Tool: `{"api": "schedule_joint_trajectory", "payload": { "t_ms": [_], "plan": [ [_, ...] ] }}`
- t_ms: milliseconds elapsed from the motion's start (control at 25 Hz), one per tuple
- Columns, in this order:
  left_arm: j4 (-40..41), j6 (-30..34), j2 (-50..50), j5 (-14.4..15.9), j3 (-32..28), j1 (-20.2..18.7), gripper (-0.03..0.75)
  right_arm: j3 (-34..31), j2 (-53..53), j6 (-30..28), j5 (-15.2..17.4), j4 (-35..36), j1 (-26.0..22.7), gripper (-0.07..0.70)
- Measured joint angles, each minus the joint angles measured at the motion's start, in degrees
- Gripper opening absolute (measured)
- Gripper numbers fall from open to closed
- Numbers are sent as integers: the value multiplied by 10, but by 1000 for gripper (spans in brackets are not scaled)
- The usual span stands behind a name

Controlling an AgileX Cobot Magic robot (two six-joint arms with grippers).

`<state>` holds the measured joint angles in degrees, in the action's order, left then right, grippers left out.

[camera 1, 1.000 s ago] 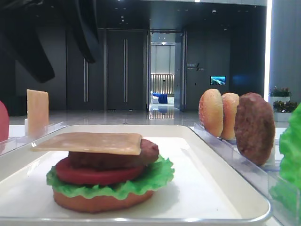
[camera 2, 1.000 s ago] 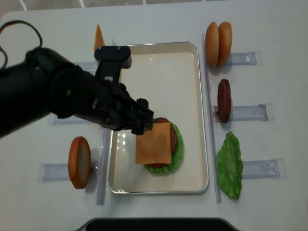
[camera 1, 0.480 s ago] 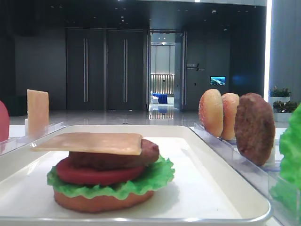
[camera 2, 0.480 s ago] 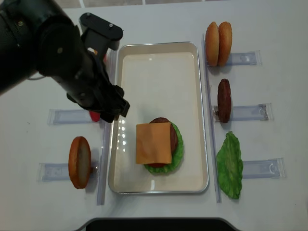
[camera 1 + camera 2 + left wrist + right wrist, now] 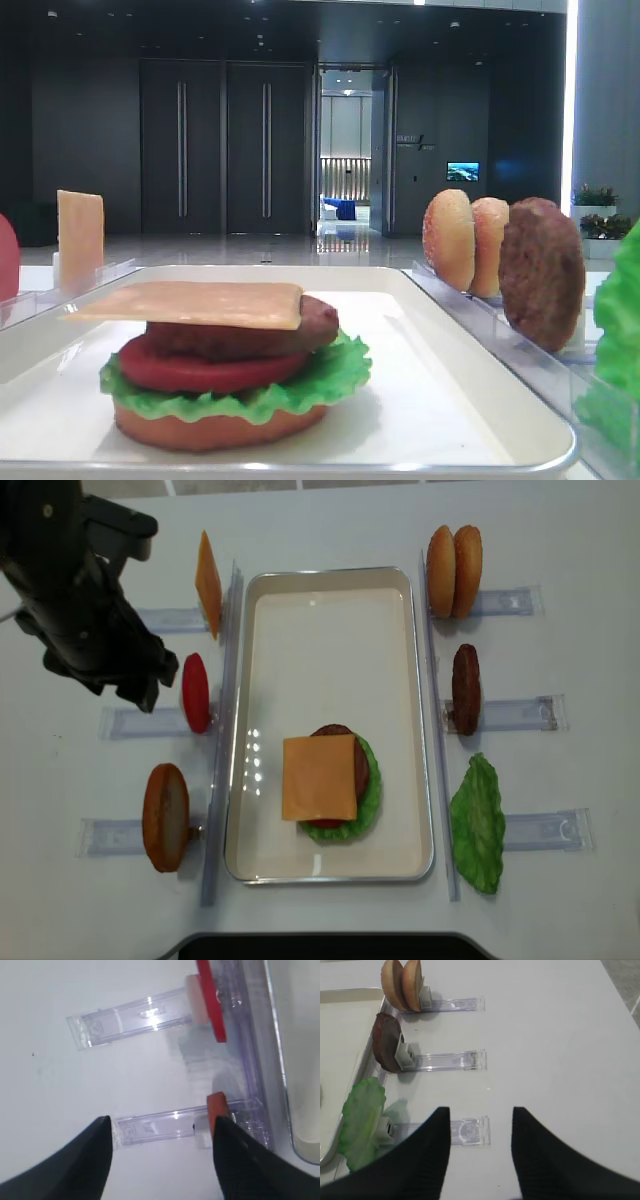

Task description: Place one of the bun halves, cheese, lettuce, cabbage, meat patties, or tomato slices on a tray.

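Yellow-orange cheese slice (image 5: 320, 777) tops the stacked burger on the white tray (image 5: 330, 610). Left gripper (image 5: 137, 685) hangs spread and empty beside a racked tomato slice (image 5: 195, 692); right gripper (image 5: 480, 1160) likewise spread.

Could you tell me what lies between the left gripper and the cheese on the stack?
In the overhead view, the red tomato slice standing in its rack and the tray rim lie between the left gripper and the cheese.

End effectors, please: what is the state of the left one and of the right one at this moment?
Left end effector: open, holding nothing.
Right end effector: open, holding nothing.
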<state>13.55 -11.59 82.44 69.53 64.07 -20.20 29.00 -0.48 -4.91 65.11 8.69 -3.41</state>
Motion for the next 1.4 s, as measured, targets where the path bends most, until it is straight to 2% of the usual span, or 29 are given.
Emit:
{"api": "schedule_joint_trajectory", "payload": {
  "t_ms": [320, 880, 1160, 1400],
  "plan": [
    [-44, 38, 0, 0, 0, 92, 465, 0, 0, 0, 0, 0, 0, 283],
    [-47, 48, -3, 0, 0, 174, 465, 0, 0, 0, 0, 0, 0, 283],
    [-58, 67, -59, 1, -1, 185, 465, 0, 0, 0, 0, 0, 0, 283],
    [-79, 75, -161, 6, -26, 185, 465, 0, 0, 0, 0, 0, 0, 283]
  ]
}}
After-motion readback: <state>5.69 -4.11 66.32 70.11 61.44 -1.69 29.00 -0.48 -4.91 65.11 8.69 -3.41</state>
